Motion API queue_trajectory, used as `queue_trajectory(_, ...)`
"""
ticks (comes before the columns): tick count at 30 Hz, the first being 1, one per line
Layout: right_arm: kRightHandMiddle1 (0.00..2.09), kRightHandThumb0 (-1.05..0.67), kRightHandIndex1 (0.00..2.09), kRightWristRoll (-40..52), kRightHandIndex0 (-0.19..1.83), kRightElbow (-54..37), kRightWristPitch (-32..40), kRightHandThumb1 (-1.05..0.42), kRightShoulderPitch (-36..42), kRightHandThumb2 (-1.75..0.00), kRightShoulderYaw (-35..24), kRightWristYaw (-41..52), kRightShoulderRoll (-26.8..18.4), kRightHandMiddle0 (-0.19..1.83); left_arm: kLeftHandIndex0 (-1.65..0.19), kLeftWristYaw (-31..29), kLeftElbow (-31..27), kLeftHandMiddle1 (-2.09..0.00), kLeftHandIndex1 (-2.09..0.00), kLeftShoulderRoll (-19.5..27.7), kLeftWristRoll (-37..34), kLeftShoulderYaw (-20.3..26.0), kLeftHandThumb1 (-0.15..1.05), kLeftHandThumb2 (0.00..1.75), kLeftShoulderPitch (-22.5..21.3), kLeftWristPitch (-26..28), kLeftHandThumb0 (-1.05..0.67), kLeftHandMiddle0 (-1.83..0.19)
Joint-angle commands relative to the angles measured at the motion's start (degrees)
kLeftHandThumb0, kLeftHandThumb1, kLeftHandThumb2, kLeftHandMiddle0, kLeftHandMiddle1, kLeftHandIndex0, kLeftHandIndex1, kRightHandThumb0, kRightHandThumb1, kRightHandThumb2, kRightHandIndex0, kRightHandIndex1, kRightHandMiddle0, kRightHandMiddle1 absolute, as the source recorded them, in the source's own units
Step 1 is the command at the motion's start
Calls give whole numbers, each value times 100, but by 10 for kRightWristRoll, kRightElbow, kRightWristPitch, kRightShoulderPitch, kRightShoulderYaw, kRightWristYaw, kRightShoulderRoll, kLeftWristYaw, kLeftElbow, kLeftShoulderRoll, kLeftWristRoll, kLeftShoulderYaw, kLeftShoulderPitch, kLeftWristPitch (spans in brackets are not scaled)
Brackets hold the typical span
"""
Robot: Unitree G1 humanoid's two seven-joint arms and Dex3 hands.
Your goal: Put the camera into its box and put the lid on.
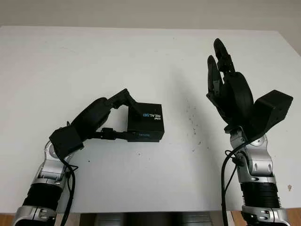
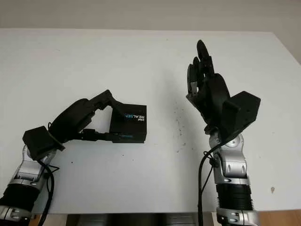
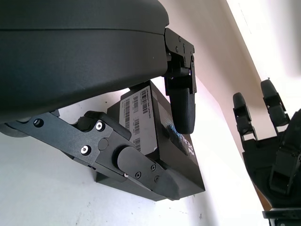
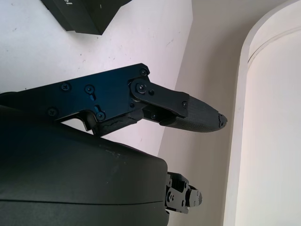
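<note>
Box [image 1: 145,122], black, lid apparently on, sits mid-bench [image 1: 94,61], clasped by left hand [image 1: 120,110] from 9 o'clock. Right hand [image 1: 225,84] raised open at 3 o'clock. Closing step seemingly done; next, release.

Even, diffuse overhead light washed the white surface [image 1: 150,61] to a bright, nearly flat tone, with only a faint, soft-edged shadow between the black box [image 1: 145,123] and the right robot hand. The matte black shells lost most detail in the stereo views. In the left wrist view, a sheen ran along the hand's casing, the box label stayed legible, and the far background burned out to white.
</note>
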Motion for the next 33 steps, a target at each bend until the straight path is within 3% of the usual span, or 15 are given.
queue_trajectory(1,18,-68,5,1,-13,-15,-1,-105,5,-69,-5,-1,-3,-19,-16,0,4,-179,-159,5,7,-9,97,5,-5,-2,-25,-12)
queue_trajectory(13,16,-68,5,3,-14,-10,-4,-105,4,-69,-7,6,-6,-18,-15,14,-1,-176,-157,21,27,-4,97,6,6,-2,-24,-12)
queue_trajectory(15,16,-68,5,6,-14,-9,-6,-105,4,-70,-8,10,-6,-19,-10,20,-15,-150,-147,46,73,-17,100,6,9,-5,-32,-7)
queue_trajectory(16,16,-68,5,8,-14,-8,-8,-105,4,-70,-9,12,-6,-19,-6,26,-28,-116,-129,66,116,-28,102,10,10,-10,-43,-4)
queue_trajectory(17,16,-68,5,9,-14,-8,-8,-105,3,-70,-10,13,-5,-18,-4,27,-43,-59,-86,87,157,-40,104,23,11,-10,-58,-3)
queue_trajectory(18,16,-68,5,9,-14,-8,-8,-105,3,-69,-11,12,-4,-18,-6,28,-61,-33,-53,108,199,-52,104,31,12,-6,-65,2)
queue_trajectory(20,17,-68,6,9,-13,-10,-5,-105,3,-68,-11,11,-3,-18,3,26,-97,-7,-15,137,261,-69,105,48,16,12,-80,15)
queue_trajectory(27,15,-67,5,10,-15,-11,-5,-105,1,-70,-10,19,-8,-19,19,17,-202,0,0,182,359,-96,105,67,35,75,-90,19)
queue_trajectory(33,14,-67,5,11,-15,-12,-3,-105,1,-70,-10,20,-6,-19,19,-3,-248,0,0,194,367,-102,105,70,40,112,-92,19)
